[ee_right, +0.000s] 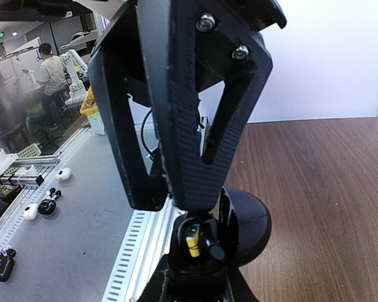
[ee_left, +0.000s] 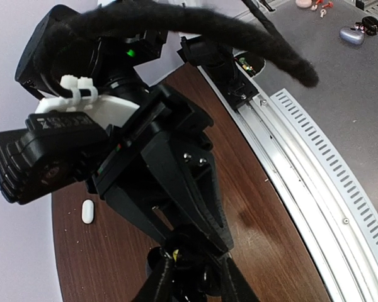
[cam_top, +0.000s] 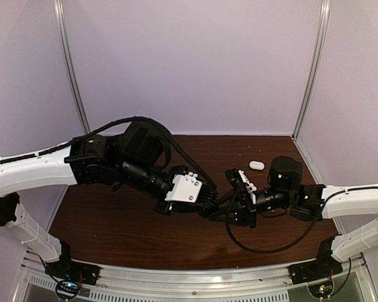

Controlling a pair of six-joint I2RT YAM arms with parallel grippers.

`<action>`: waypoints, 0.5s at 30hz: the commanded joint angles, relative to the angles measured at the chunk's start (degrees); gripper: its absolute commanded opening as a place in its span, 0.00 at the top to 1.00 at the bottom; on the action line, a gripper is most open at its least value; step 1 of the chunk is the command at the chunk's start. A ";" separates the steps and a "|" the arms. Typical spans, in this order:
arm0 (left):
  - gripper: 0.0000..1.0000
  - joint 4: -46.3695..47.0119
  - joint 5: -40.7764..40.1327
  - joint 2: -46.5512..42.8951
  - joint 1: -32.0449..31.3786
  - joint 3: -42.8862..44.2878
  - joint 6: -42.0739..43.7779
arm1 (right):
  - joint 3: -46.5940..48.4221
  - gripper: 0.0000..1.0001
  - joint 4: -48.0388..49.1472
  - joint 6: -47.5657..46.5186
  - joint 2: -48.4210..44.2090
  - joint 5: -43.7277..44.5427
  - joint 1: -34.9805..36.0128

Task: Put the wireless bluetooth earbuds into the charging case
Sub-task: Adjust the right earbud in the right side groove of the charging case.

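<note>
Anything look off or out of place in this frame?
The left gripper and right gripper are bunched tip to tip mid-table around the open black charging case, while a white object lies alone on the table beyond them, untouched. Nothing looks spilled or broken.

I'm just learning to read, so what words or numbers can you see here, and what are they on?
No word or number here can be read for sure.
Pale mark, perhaps an "X", on the black block under the white plate: too blurred to read.
Small green sign or light far back in the room, in the right wrist view: too small to read.
</note>
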 commanded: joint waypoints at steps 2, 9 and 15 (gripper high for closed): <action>0.68 2.29 -1.35 -1.74 0.01 1.06 -0.61 | 0.50 1.00 -0.79 -1.75 -0.71 2.09 0.20; 0.61 2.84 -3.96 0.16 0.01 1.62 -2.76 | 1.02 1.00 -2.06 -4.39 -1.09 3.95 1.19; 0.49 5.83 -5.24 -1.18 0.09 -1.66 -5.64 | 0.23 1.00 -1.26 -4.68 -2.82 5.15 1.32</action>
